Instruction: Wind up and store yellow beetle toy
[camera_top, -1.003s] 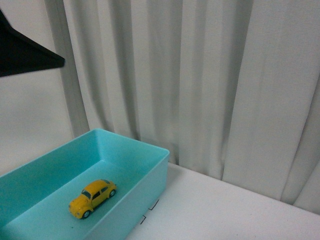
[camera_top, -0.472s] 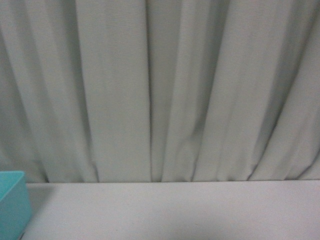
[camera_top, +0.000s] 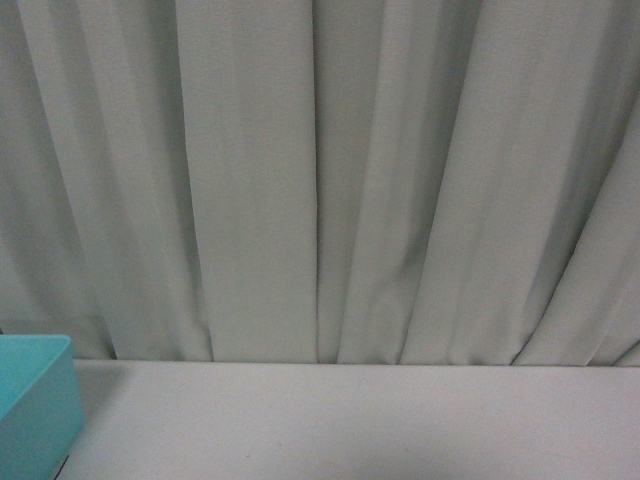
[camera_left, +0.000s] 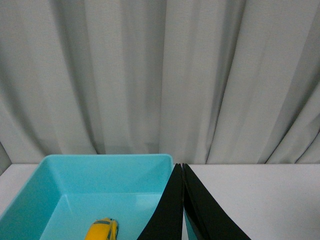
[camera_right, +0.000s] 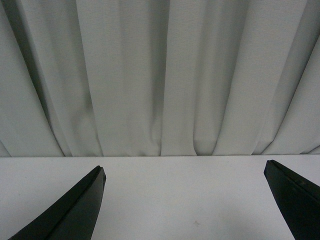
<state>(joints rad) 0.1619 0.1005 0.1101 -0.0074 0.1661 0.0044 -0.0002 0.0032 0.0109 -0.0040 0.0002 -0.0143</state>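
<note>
The yellow beetle toy (camera_left: 101, 230) lies on the floor of a turquoise bin (camera_left: 75, 185) in the left wrist view, cut off by the picture's lower edge. My left gripper (camera_left: 180, 166) is shut with nothing between its black fingers, and it hangs over the bin's wall to the right of the toy. In the right wrist view my right gripper (camera_right: 185, 169) stands wide open over bare white table (camera_right: 180, 200), holding nothing. The front view shows only a corner of the bin (camera_top: 35, 400); the toy and both grippers are out of that view.
A pale grey curtain (camera_top: 320, 180) hangs along the back of the white table (camera_top: 350, 420) in every view. The bin stands at the table's left side.
The front view has swung to the right: the bin with the toy filled its lower left a second ago, and now only the bin's corner shows at the left edge.
</note>
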